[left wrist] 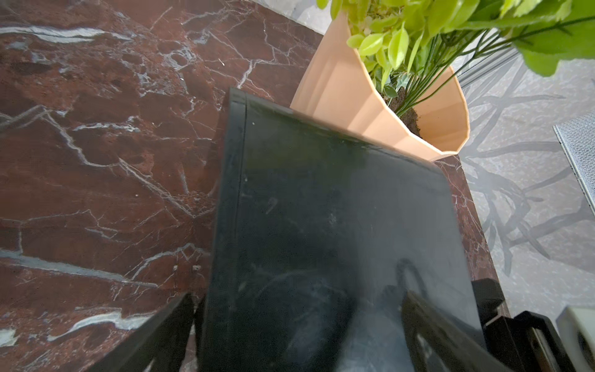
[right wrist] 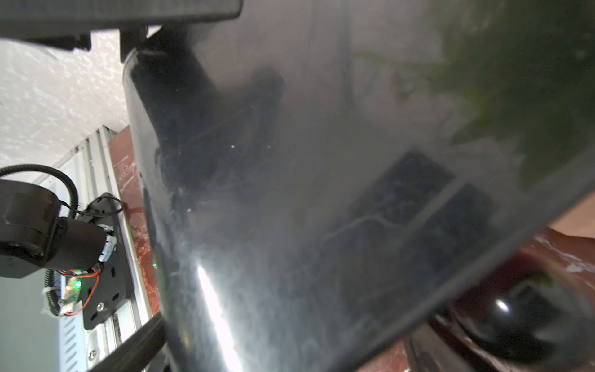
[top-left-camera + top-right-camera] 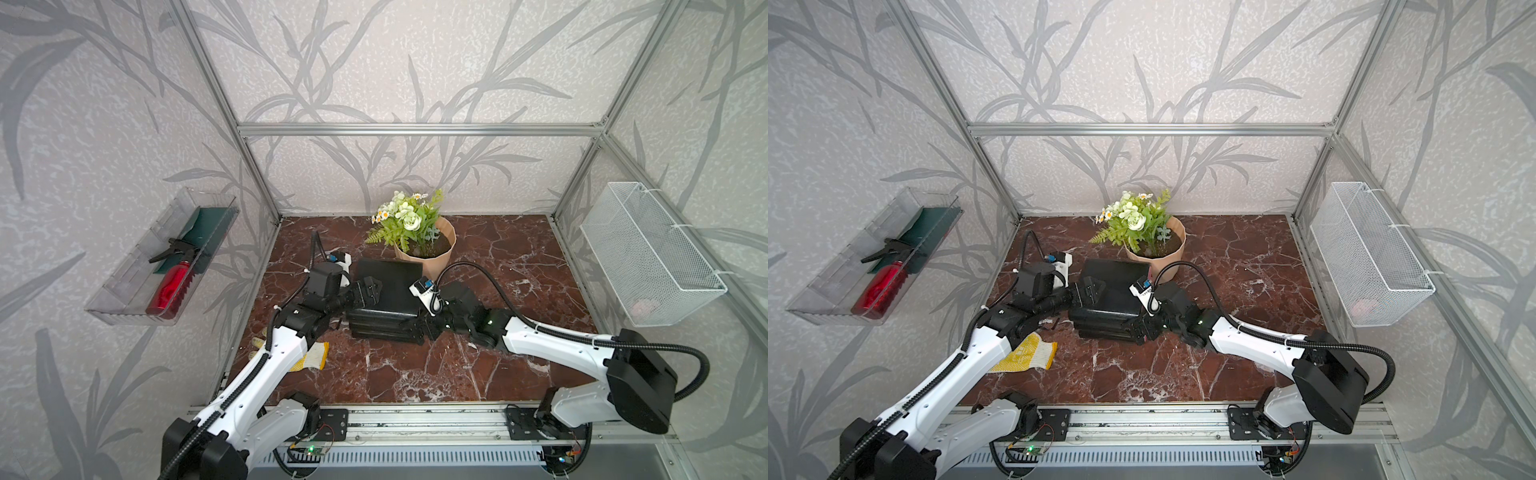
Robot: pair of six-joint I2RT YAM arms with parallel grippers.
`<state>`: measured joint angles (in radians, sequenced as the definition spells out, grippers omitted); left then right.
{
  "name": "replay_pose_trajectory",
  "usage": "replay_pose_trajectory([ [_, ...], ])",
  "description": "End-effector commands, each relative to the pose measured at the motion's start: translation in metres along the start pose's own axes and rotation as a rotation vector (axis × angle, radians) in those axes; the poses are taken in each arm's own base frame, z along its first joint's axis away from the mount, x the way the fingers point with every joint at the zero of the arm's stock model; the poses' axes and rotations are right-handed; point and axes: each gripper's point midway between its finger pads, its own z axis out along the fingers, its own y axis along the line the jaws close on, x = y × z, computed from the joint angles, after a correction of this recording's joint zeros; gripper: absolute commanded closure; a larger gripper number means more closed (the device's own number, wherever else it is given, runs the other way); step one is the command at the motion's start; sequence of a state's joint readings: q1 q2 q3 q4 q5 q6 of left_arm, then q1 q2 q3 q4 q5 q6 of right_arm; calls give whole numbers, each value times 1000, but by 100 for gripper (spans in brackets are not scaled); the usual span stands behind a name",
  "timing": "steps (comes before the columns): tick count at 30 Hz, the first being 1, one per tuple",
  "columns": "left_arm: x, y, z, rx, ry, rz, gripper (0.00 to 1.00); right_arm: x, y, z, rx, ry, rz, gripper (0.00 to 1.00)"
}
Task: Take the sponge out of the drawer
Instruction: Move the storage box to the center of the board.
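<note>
I had the glossy black plastic drawer unit (image 3: pixel 392 282) in view, with the ribbed peach plant pot (image 3: pixel 442 259) just behind it. My left gripper (image 3: pixel 368 291) was spread across its left top edge, and my right gripper (image 3: pixel 417 326) was spread wide at its front right corner. The sponge was out of my sight.

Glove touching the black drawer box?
Apart. In a top view, bare marble shows between the glove and the drawer box.
</note>
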<state>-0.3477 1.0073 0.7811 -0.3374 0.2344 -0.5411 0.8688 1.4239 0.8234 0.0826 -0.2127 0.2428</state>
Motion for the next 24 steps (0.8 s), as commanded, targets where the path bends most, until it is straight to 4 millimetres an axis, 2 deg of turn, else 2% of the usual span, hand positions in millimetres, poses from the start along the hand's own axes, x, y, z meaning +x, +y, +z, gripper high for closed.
replay_pose_trajectory([
  [1, -4, -18, -8, 71, -2, 17, 1, -46, 4, -1, -58, -142, -11, 0],
  [13, -5, -15, 1, 83, 3, -6, 1, -57, -10, 11, -53, -144, -15, 0],
  [24, -3, -12, 0, 85, -1, -33, 1, -62, -25, 21, -55, -133, -9, 1],
])
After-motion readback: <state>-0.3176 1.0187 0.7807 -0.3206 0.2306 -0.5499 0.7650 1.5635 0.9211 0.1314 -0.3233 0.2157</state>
